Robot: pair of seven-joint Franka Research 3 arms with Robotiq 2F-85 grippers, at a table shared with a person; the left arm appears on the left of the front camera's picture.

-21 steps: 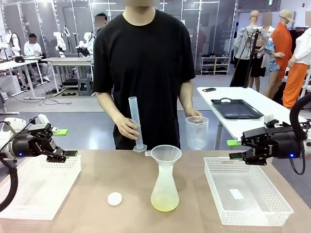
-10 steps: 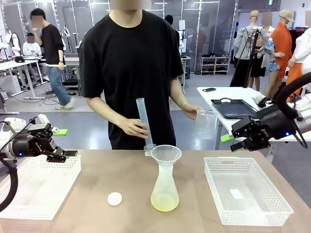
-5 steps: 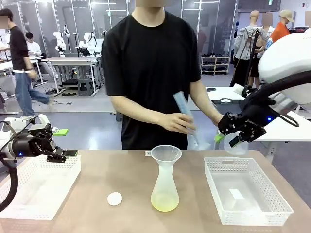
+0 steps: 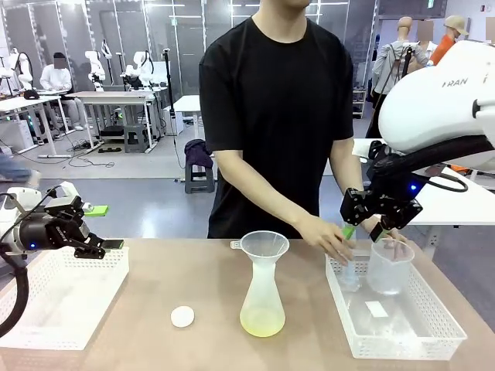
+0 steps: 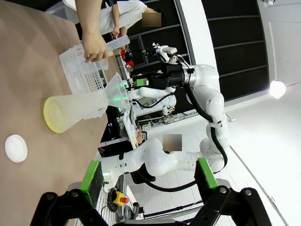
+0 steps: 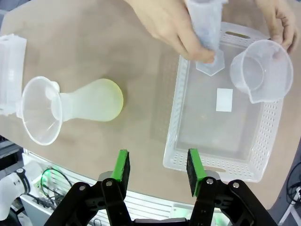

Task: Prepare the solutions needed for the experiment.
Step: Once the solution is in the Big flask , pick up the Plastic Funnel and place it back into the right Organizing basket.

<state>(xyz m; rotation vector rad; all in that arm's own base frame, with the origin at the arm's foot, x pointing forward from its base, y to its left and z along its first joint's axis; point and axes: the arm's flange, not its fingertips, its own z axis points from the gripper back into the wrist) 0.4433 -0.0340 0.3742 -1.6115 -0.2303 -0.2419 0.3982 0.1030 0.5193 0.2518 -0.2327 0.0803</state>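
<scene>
With pale yellow-green solutions (image 4: pixel 262 321) judged done, clear plastic cylinder (image 6: pixel 205 23) and clear beaker (image 6: pixel 258 70) are set by a person's hand (image 4: pixel 329 236) in white mesh tray (image 6: pixel 171 136) at tabletop (image 4: pixel 193 278) right edge; left claw (image 5: pixel 148 179) and right claw (image 4: pixel 361 230) are spread, tray removal expected next.

Glossy white arms (image 4: pixel 441 100), black cables (image 4: pixel 445 182), black left gripper (image 4: pixel 106 227) and right gripper (image 4: pixel 362 230) with green pads (image 4: pixel 97 209); person (image 4: pixel 278 116) wears a black tee.

— What's sitting on the desk (image 4: pixel 162 274)?
— A flask (image 4: pixel 262 305) is standing mid-desk, with a white disc (image 4: pixel 182 316) lying left of it. A left basket (image 4: pixel 69 309) and a right basket (image 4: pixel 410 344) are resting at the ends.
</scene>
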